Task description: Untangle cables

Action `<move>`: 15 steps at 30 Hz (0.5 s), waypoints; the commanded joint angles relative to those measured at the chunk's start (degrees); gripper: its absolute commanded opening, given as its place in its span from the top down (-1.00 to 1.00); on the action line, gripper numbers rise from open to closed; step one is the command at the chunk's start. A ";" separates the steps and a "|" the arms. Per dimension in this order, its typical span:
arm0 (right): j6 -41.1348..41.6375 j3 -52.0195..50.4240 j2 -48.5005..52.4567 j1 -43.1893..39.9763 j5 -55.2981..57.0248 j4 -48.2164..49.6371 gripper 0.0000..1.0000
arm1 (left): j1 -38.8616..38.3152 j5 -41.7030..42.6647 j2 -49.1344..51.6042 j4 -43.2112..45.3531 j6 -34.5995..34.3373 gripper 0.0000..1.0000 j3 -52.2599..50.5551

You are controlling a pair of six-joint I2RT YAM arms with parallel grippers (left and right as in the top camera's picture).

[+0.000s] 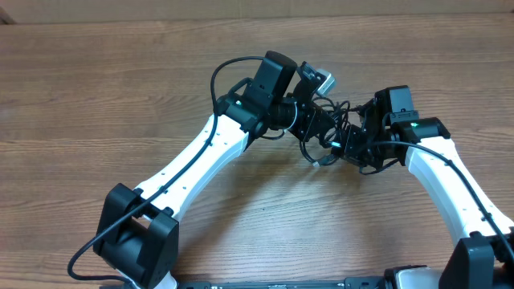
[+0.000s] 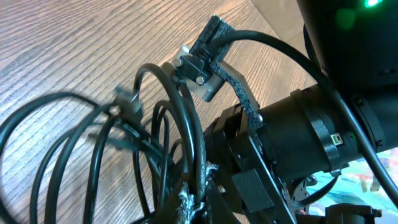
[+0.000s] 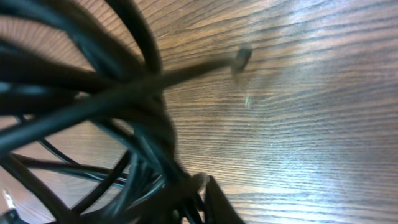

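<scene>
The cables [image 1: 325, 132] are a knot of thin black cords hanging between both grippers above the middle of the table. My left gripper [image 1: 312, 120] comes in from the left. In the left wrist view the left gripper [image 2: 198, 202] is shut on one black cord, and several loops of the cables [image 2: 93, 143] fan out to its left. My right gripper [image 1: 350, 141] meets the knot from the right. Seen from the right wrist, the right gripper [image 3: 199, 190] is shut on a bundle of the cables [image 3: 118, 93], and one plug end [image 3: 242, 57] sticks out over the wood.
The wooden table [image 1: 96, 80] surrounds the knot. The right arm's black body [image 2: 311, 137] fills the right of the left wrist view, close to the left fingers. A thicker black arm cable [image 1: 229, 68] arcs over the left arm. The arm bases [image 1: 136, 241] stand at the front edge.
</scene>
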 commanded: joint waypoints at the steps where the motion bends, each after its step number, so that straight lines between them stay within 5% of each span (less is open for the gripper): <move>1: -0.13 0.50 -0.13 0.39 0.74 0.42 0.92 | 0.31 1.53 -1.84 -0.22 -0.13 0.92 1.84; 8: 0.94 0.50 -0.13 0.37 6.14 -1.75 0.92 | 0.68 -12.11 -1.84 -4.57 0.11 0.91 1.84; 15: 8.96 0.50 -0.13 0.35 28.26 -11.54 0.92 | 4.04 -26.27 -1.84 -9.86 -0.13 0.91 1.84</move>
